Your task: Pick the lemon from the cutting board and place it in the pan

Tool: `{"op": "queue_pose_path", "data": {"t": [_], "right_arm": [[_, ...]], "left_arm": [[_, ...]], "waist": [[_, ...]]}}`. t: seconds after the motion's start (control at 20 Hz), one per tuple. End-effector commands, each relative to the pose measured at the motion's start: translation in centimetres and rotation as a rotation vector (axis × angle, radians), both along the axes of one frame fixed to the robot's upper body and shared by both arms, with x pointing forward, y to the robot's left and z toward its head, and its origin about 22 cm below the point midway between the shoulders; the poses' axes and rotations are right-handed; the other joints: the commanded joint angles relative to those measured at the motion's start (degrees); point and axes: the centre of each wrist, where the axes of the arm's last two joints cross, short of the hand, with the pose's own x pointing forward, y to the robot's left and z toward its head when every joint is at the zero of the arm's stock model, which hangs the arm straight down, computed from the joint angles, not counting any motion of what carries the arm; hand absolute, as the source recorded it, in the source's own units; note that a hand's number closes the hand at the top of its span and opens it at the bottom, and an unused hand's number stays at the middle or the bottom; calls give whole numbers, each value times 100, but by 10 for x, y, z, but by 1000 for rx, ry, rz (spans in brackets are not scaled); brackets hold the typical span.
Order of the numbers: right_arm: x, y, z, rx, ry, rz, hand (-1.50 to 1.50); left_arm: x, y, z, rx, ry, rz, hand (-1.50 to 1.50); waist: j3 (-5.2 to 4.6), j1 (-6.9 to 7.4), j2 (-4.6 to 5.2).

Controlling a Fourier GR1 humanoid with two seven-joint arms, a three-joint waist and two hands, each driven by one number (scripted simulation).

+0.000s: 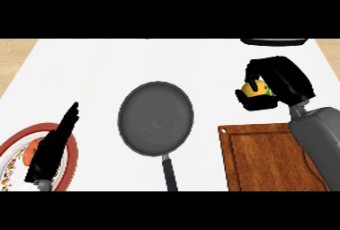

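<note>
Right robot hand (279,83) curled round lemon (253,88), off the counter (100,67), beyond cutting board (266,157); lemon's axis unclear. Pan (156,117) to its left, handle toward robot. Left robot hand (53,148) open, fingers straight, over patterned plate (16,148).

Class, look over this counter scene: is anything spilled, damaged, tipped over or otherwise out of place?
Nothing stands out. The pan lies flat with nothing in it, the cutting board is bare, and the right hand holds the lemon above the counter. The left hand rests over a patterned plate.
</note>
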Motion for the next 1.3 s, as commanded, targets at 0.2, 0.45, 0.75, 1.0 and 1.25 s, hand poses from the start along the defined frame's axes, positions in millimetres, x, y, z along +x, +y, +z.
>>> {"op": "queue_pose_path", "data": {"t": [0.2, 0.45, 0.75, 1.0, 1.25], "right_arm": [[19, 86, 38, 154, -91, 182, 150], [29, 138, 16, 223, 32, 227, 150], [41, 191, 1, 254, 139, 254, 150], [37, 209, -39, 207, 193, 220, 150], [39, 213, -61, 80, 230, 215, 150]], "left_arm": [[-15, 0, -9, 7, 1, 3, 0], [9, 9, 7, 4, 14, 6, 0], [10, -23, -5, 3, -13, -3, 0], [15, 1, 1, 22, 6, -42, 0], [19, -12, 8, 8, -13, -82, 0]], "waist": [[-11, 12, -13], [-10, -14, 2], [-11, 24, 20], [-12, 222, 55], [-12, 472, 103]]}}
